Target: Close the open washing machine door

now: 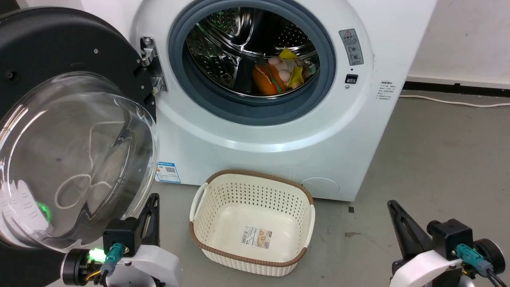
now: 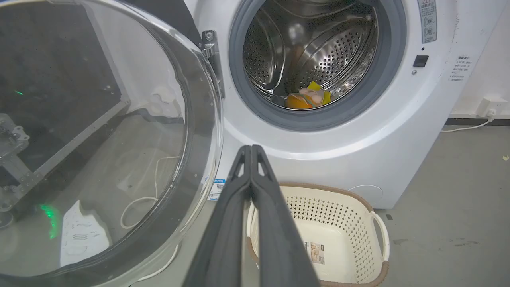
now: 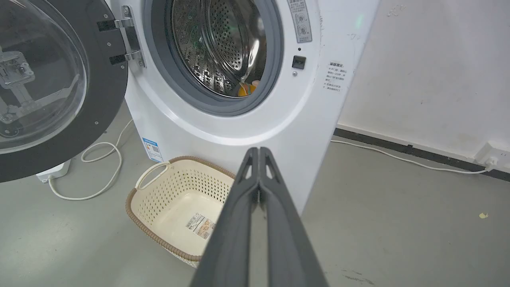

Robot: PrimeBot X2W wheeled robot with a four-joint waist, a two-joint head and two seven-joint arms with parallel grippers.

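The left gripper and right gripper are shut tight, empty. The washing machine door hangs open at upper left. The head view shows a toy burger inside the washing machine; the right wrist view, a white floor cord.

The right gripper has its two dark fingers pressed together on nothing, tips aimed at the washing machine's white lower front. Above the tips and slightly left is the steel drum, with something orange and yellow inside. Far left of the tips, the washing machine door stands swung wide. Just left of the fingers sits a cream basket.
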